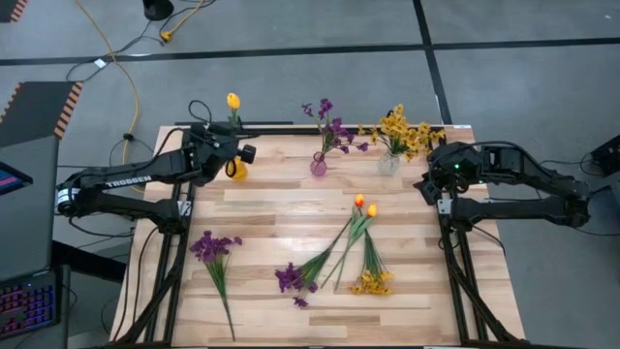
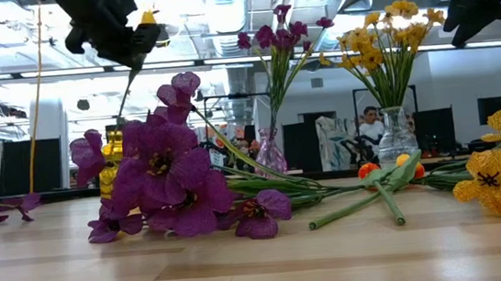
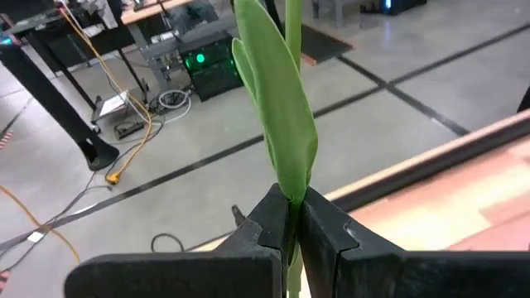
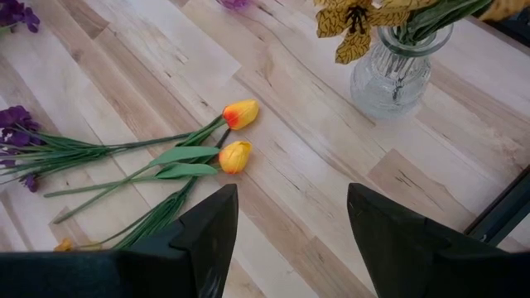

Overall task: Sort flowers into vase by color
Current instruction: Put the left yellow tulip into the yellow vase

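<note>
Gripping tulip stem (image 3: 291,124) between left jaws, upright.

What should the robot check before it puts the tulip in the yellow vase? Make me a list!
1. Grip on the flower: ok. The left gripper is shut on the tulip stem.
2. Flower upright: ok. The blossom points up in the low view.
3. Stem lined up over the yellow vase: cannot tell. The gripper is close above it, but the stem's lower end is hidden.
4. Right colour: ok. No other flowers show in that vase; the purple vase has purple ones and the clear vase yellow ones.
5. Other arm out of the way: ok. The right gripper is open, empty, near the clear vase.
6. Flowers left on the table: not ok, several remain.
</note>
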You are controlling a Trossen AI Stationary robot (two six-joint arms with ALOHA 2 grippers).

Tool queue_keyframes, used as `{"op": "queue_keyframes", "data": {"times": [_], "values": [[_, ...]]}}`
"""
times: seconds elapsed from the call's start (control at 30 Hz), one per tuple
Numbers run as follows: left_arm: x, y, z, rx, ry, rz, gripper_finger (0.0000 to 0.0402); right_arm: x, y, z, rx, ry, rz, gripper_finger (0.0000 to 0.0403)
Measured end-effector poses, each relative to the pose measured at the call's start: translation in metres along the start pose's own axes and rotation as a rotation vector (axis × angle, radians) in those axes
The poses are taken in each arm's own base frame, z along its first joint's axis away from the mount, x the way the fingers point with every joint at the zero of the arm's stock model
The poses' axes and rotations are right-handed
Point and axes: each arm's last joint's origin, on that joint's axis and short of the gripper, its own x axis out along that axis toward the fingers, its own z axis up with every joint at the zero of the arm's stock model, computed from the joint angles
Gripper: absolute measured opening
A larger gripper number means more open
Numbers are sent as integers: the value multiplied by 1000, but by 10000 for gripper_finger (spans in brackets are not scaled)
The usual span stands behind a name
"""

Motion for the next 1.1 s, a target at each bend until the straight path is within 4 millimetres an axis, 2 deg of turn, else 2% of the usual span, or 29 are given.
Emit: {"op": "queue_keyframes", "data": {"times": [0.7,1.1], "values": [[1,-1,-2,16,23,-35,9,0,0,0,0,0,0,256],[1,-1,-2,36,23,-35,111,0,0,0,0,0,0,256]]}}
